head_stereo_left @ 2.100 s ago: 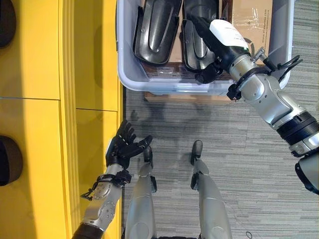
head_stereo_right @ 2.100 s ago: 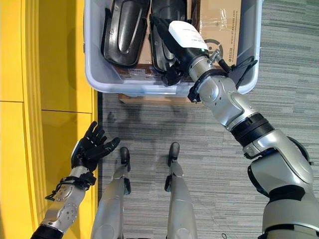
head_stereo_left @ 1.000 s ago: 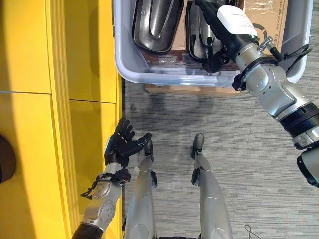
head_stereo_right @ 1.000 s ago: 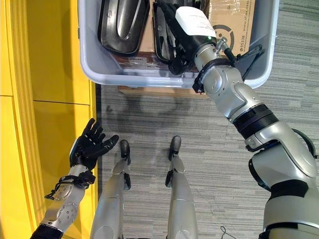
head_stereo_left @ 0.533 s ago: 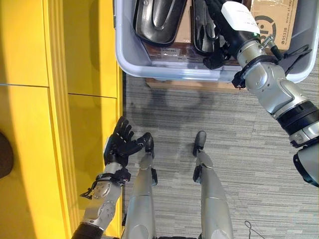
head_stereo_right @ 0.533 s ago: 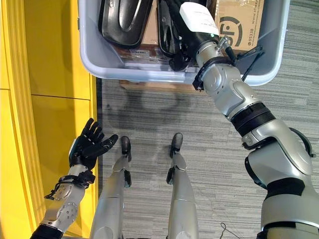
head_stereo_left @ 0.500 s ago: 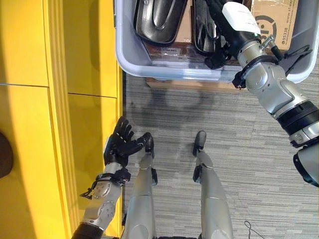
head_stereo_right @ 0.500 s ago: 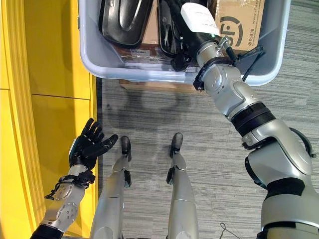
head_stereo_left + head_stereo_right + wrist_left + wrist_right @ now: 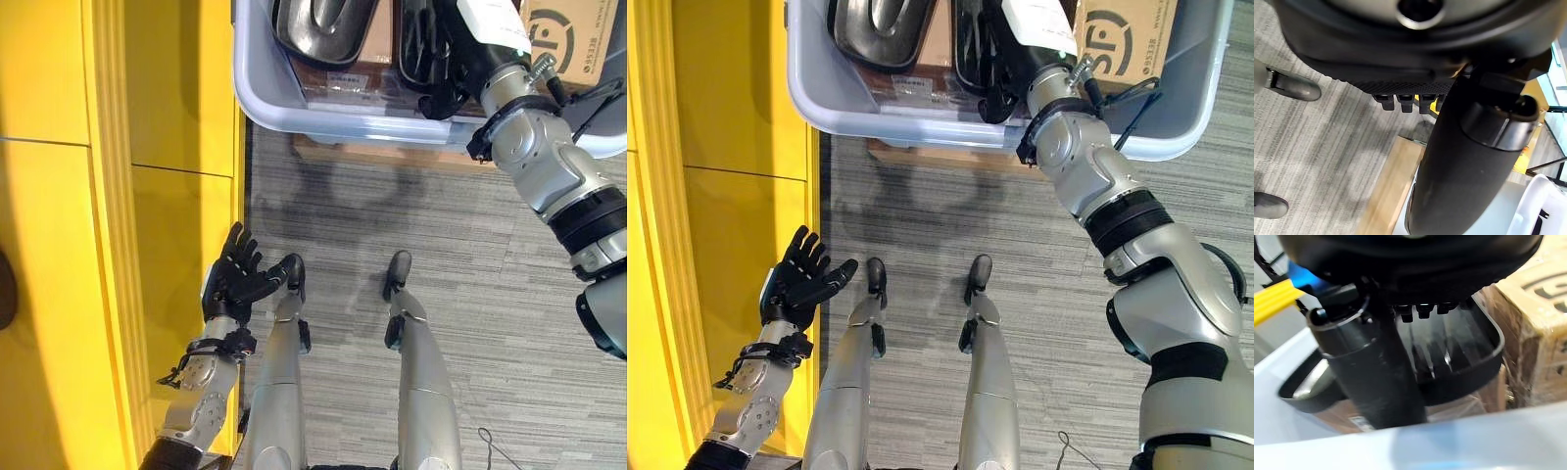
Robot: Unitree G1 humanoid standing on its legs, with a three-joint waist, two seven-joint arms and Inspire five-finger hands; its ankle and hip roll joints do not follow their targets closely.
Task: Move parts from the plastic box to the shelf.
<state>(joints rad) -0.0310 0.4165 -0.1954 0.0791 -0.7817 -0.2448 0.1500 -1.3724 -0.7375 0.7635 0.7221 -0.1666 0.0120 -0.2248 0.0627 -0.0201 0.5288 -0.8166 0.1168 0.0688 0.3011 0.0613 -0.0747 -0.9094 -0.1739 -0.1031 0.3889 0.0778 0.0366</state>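
Underfoot, grey striped carpet [image 9: 490, 294] is seen, with a yellow shelf unit [image 9: 98, 245] running along the robot's left side. Ahead, one pale grey plastic box [image 9: 921, 122] is set on a wooden board [image 9: 392, 157] on the carpet. Two black moulded parts are counted inside it: a left part [image 9: 884, 24] and a right part [image 9: 1469, 362], the latter beside one brown cardboard carton [image 9: 1127, 34]. The right hand [image 9: 1014, 49] is reached into the box over the right part, its fingers laid in the part's hollow; they are not closed. The left hand [image 9: 235, 284] is held spread and empty beside the shelf unit.
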